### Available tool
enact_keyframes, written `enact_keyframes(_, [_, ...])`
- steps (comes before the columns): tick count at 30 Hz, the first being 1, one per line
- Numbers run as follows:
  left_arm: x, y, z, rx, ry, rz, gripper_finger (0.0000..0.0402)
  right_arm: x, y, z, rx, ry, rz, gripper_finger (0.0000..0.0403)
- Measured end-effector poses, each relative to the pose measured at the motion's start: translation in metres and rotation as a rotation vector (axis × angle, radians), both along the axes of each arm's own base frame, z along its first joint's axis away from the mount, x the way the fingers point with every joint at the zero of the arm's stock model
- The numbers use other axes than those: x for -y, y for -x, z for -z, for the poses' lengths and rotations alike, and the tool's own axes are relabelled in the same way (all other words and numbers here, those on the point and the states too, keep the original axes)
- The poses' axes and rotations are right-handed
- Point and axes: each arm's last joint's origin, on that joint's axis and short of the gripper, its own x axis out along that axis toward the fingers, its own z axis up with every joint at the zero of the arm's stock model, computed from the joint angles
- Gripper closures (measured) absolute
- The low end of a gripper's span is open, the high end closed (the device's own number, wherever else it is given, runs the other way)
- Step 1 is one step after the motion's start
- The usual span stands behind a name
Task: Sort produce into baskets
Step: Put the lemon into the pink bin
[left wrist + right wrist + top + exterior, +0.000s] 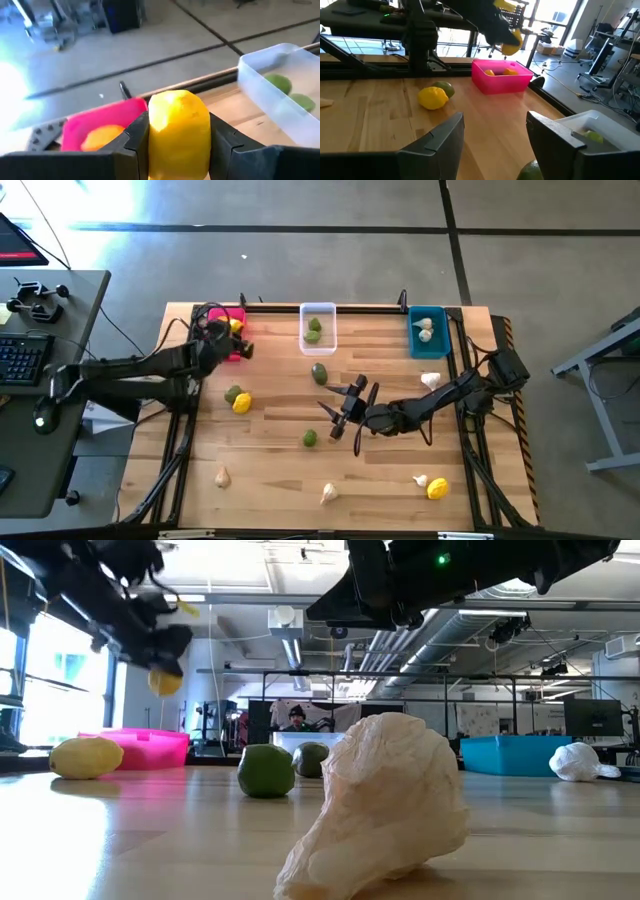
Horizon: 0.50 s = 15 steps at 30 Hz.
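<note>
**Left gripper carries a yellow fruit over the pink bin; right gripper stands open mid-table**

The left gripper (179, 145) is clamped on a smooth, waxy yellow lemon-like fruit (179, 131), its two dark, flat-faced fingers (135, 140) pressed against the fruit's sides. Seen from above, it hangs at the pink bin (232, 332), at the table's far left; from table height the fruit hangs in the air above that bin's rim. The bin is a glossy pink-red plastic rectangle, and an orange rounded fruit (102, 137) already lies inside it.

The right gripper (340, 412) is near the middle of the table with its angular dark fingers (442, 140) spread apart and nothing between them. A dull green roundish fruit (319, 373) lies just beyond it, and another green one (310, 438) sits close by on the near side.

The table (270, 470) is pale wood planking with visible grain, framed by a black rail. At the far edge, in the middle, stands the clear whitish bin (318, 325), translucent, holding two green pieces. At the far right is the teal-blue bin (427, 330) with whitish bulbs in it.

Loose on the wood: a knobbly yellow lemon (242, 403) touching a green fruit (233, 393) on the left; a papery, lumpy garlic bulb (431, 380) near the teal bin; two more bulbs (222, 476) along the near side, the second (328, 493) close to the low camera, pointed at one end and wrinkled; and at near right a bulb (421, 480) just beside a yellow fruit (437, 489).
</note>
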Motion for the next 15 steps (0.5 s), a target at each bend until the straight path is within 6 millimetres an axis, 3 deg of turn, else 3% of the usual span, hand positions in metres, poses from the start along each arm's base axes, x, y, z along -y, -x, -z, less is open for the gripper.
enact_keyframes(7, [-0.040, 0.018, 0.023, 0.026, 0.138, -0.045, 0.0290, 0.000, 0.000, 0.001, -0.006, 0.000, 0.000, 0.0196])
enact_keyframes(15, [-0.071, 0.030, 0.044, -0.010, 0.275, -0.078, 0.0290, 0.000, 0.000, 0.001, -0.010, 0.002, -0.001, 0.0196])
